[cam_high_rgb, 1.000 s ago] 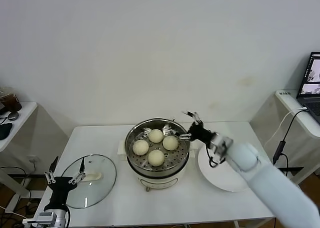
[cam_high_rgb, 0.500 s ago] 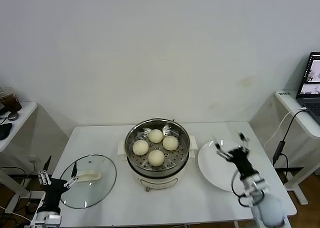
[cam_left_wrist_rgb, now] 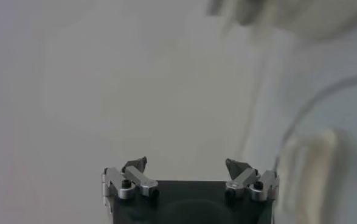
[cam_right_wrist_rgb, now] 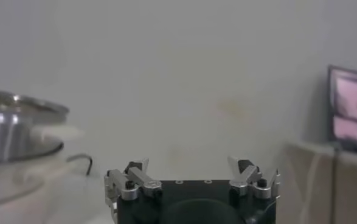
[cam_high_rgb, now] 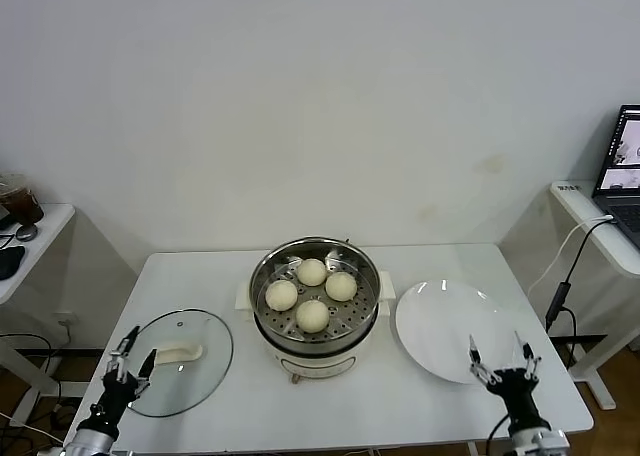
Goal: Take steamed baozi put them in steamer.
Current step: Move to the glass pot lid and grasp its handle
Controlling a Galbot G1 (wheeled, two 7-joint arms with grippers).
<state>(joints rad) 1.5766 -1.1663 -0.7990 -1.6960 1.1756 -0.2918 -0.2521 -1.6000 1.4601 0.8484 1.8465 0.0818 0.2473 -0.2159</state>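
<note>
Both end effectors spread empty; four baozi in one steamer.

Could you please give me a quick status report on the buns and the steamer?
Left gripper and right gripper open, empty, low at table's near edge. Four buns sit in steamer. Plate bare; lid lies aside.

My table: white | lower left: glass lid | centre: steamer | lower right: white plate

Four small round cream-white steamed buns lie on the perforated tray inside the round shiny steel steamer pot, at the frame's lower centre.
</note>
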